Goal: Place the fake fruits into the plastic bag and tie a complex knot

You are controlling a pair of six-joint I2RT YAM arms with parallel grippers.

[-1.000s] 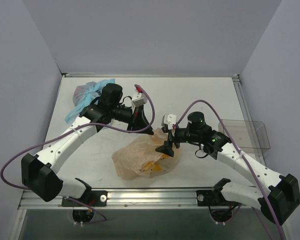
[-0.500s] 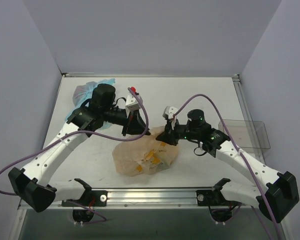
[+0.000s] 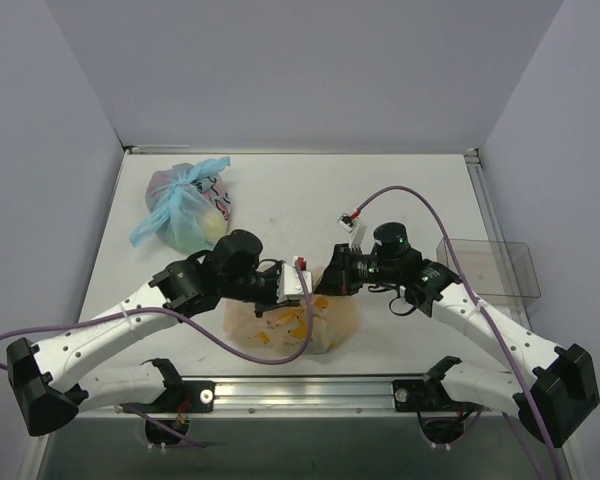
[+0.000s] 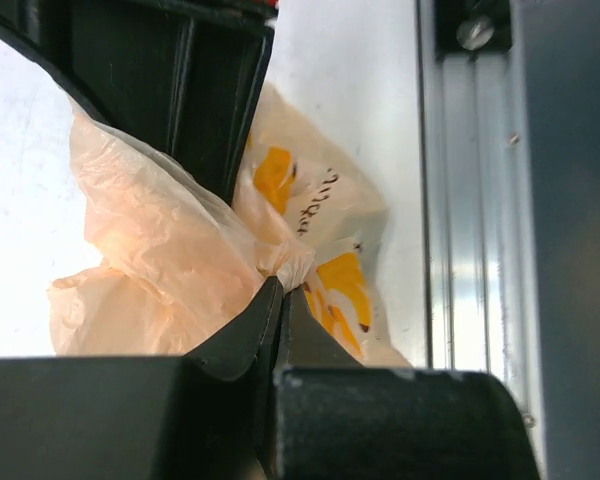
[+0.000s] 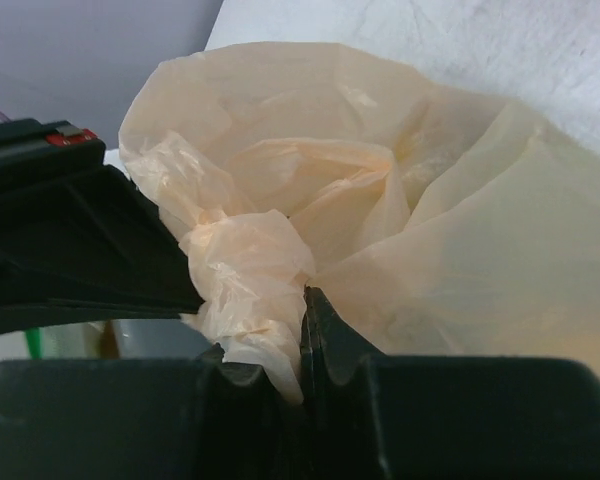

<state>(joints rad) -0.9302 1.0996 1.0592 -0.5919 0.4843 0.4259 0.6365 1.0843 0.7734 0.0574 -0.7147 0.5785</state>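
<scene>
Tabletop pale and walled in grey, with both arms reaching in from the near edge. Near the front middle, between the two arms, the plastic bag: peach-orange, crinkled, bulging, resting on the surface. Far left and well apart, a second bag with light-blue handles, tied off, with a yellow-green fruit inside; no part of this job. At the right edge, a clear bin.

Left claw clenched on a fold of peach film at the top of the plastic bag, jaws pinched together with only thin plastic between them. Right claw clenched too, grasping the twisted bunch of handle film where it runs down into the jaws, just beside the black body of the other claw. Both grips close together over the gathered mouth.

Between them, the knot: a lumpy, wrung wad of film with a short end hanging toward the right claw. Looks like a first twist or tie, not obviously cinched.

No fake fruits loose anywhere on the tabletop. Orange-yellow patches behind the film, plus the bulge, so probably packed inside already; hard to tell fruit from print, though.

Judged from this: filling most likely done, tying under way. Left to do, by the look of it: pulling the ends apart to tighten, probably another wrap or loop to make the tie complex, then letting go with both claws.
</scene>
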